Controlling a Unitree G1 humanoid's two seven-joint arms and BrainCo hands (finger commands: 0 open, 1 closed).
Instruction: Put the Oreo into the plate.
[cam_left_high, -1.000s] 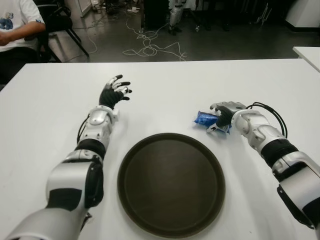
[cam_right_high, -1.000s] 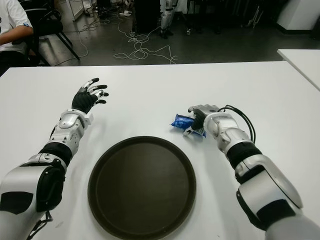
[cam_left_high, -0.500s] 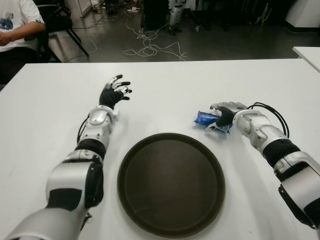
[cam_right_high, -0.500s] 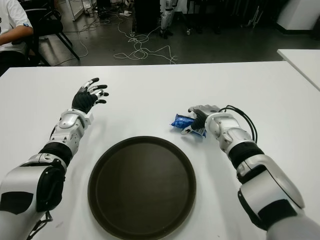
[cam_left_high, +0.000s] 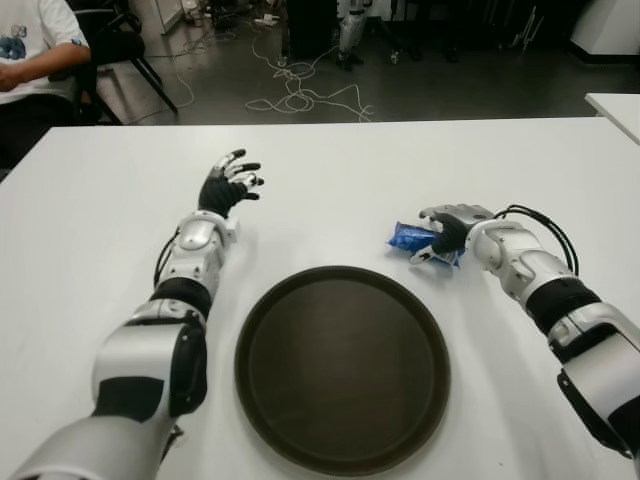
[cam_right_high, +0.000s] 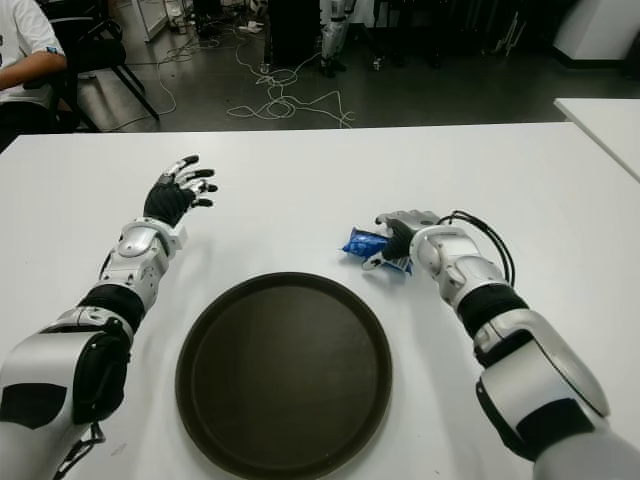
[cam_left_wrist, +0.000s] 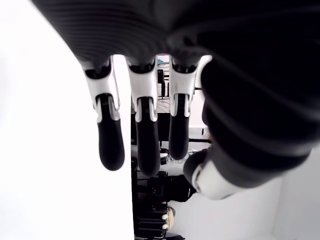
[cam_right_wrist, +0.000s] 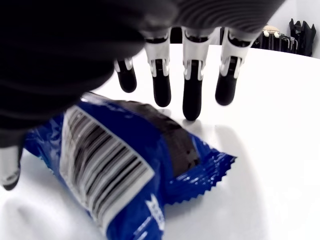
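Observation:
The Oreo is a blue packet (cam_left_high: 404, 237) lying on the white table (cam_left_high: 330, 190), just beyond the right rim of the round dark plate (cam_left_high: 343, 368). My right hand (cam_left_high: 450, 224) hovers over the packet's right end. In the right wrist view the packet (cam_right_wrist: 120, 165) lies under the palm, with the fingers (cam_right_wrist: 192, 95) stretched out past it and not wrapped round it. The thumb shows at the packet's other side. My left hand (cam_left_high: 228, 180) shows beyond the plate's left side, fingers (cam_left_wrist: 142, 145) spread and holding nothing.
A person (cam_left_high: 35, 50) sits at the table's far left corner beside a black chair (cam_left_high: 120, 45). Cables (cam_left_high: 300, 95) lie on the floor past the far edge. A second white table (cam_left_high: 615, 105) shows at the right.

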